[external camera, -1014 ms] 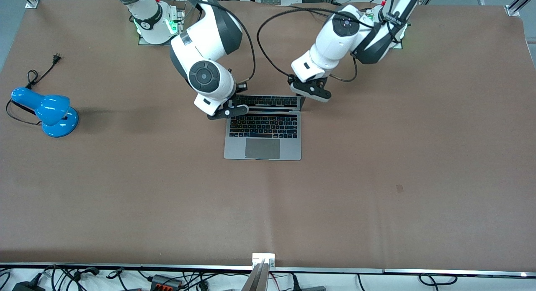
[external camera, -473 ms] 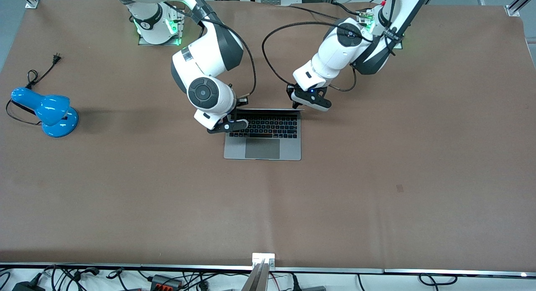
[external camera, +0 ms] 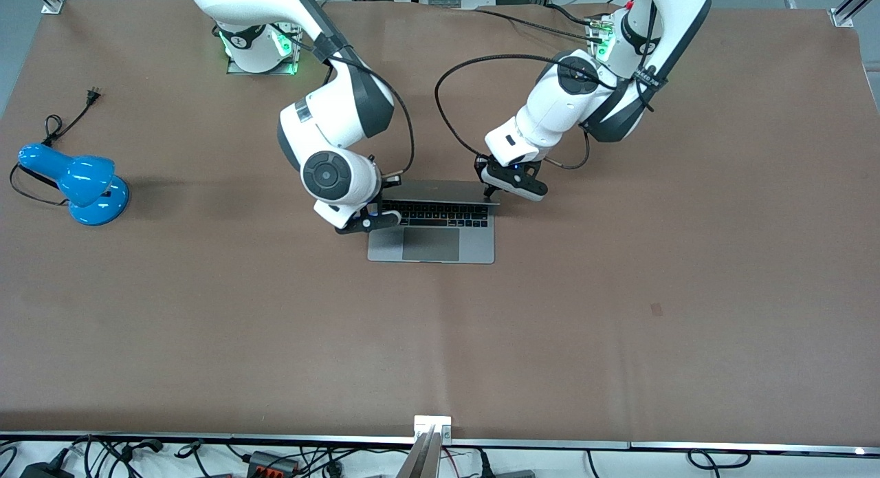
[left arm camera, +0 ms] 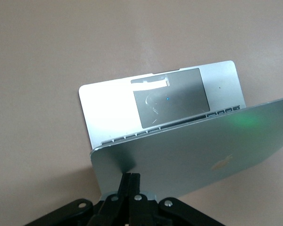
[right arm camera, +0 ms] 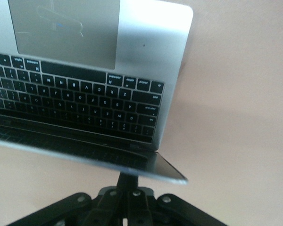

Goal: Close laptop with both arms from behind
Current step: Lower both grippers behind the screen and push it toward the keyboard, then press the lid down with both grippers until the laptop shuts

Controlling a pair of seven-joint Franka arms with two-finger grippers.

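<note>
Brown tabletop [external camera: 619, 292] carries your laptop [external camera: 432, 241] at its middle, lid tipped well forward over the keyboard, with a blue lamp [external camera: 81, 182] toward the right arm's end. Your left claw [external camera: 493, 194] and right claw [external camera: 379, 204] are both pinched together, each pressed against a lid corner. Only your left wrist view shows the lid's logo [left arm camera: 222, 162]; the right shows the keys [right arm camera: 80, 103].
</note>
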